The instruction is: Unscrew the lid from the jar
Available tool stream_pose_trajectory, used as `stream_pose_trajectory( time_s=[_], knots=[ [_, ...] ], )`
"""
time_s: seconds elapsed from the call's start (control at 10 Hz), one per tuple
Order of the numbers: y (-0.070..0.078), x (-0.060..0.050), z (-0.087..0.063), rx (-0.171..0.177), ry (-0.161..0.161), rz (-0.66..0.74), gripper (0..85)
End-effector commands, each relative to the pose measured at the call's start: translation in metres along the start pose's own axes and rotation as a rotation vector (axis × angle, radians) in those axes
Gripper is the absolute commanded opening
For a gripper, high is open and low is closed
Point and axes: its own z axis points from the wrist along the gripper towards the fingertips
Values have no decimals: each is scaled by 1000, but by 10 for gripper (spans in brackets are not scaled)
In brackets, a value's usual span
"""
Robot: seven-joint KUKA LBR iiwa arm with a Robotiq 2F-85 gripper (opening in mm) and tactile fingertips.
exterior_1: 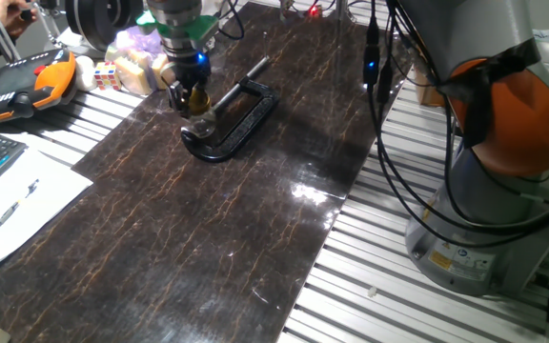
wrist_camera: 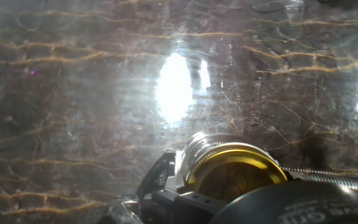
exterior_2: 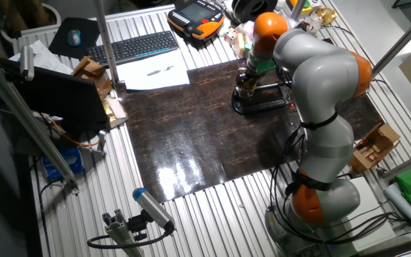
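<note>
Gold round lid [wrist_camera: 236, 169], threaded glass jar [wrist_camera: 199, 149]

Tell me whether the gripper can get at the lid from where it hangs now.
Probably yes. The gripper hangs right over the jar held in the black C-clamp, and in the hand view the gold lid lies close below with the gripper's dark body hiding part of it. Whether the fingers already touch it is unclear.

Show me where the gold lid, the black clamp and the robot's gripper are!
lid [wrist_camera: 236, 175], hand view, its gold top face.
black clamp [exterior_1: 246, 119], one fixed view, its long back bar.
gripper [exterior_1: 190, 101], one fixed view, between the fingertips.
</note>
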Motion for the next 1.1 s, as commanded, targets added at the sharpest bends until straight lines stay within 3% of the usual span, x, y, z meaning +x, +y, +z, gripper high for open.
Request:
stream_pose_trajectory(
  time_s=[0.0,0.6,1.0],
  knots=[
    [0,-1,-1,0,-5,-6,7],
    [1,-2,-6,20,-18,-72,7],
    [1,-2,-5,16,-35,-156,7]
  ],
)
